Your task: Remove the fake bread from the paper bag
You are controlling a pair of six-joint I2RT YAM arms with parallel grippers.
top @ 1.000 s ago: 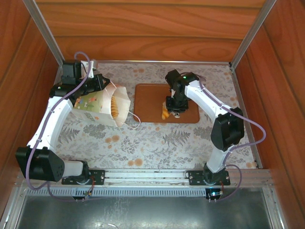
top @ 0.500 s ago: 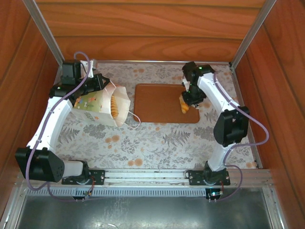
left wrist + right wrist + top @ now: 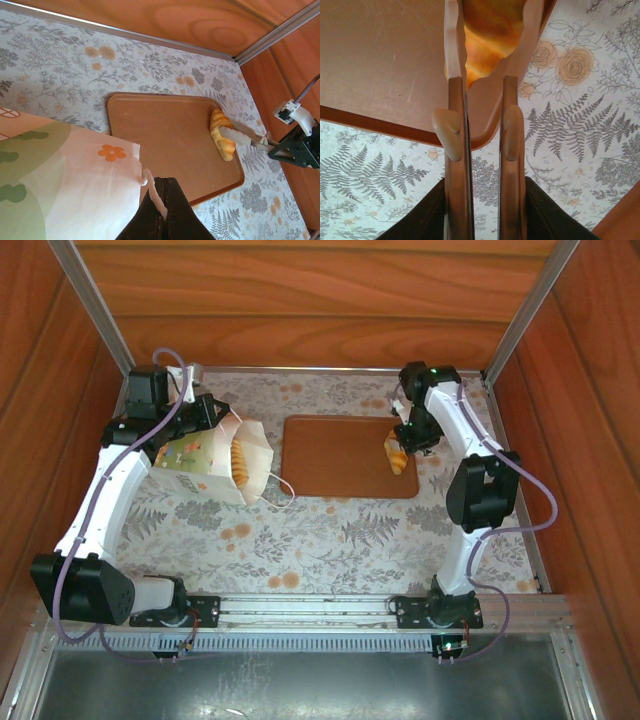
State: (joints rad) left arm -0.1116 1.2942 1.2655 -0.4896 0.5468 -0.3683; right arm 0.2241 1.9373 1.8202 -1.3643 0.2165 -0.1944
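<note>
Shifted rightward, the right gripper clamps the fake bread over the tray beneath, while the left gripper pinches the paper bag.

The right end effector has moved from above the middle of the tray to the tray's right edge and slightly toward the far side of the bench. It carried the golden piece of fake bread between its fingers the whole way. The bread, earlier over the tray's centre, now hangs beneath the end effector beside the right rim.
</note>
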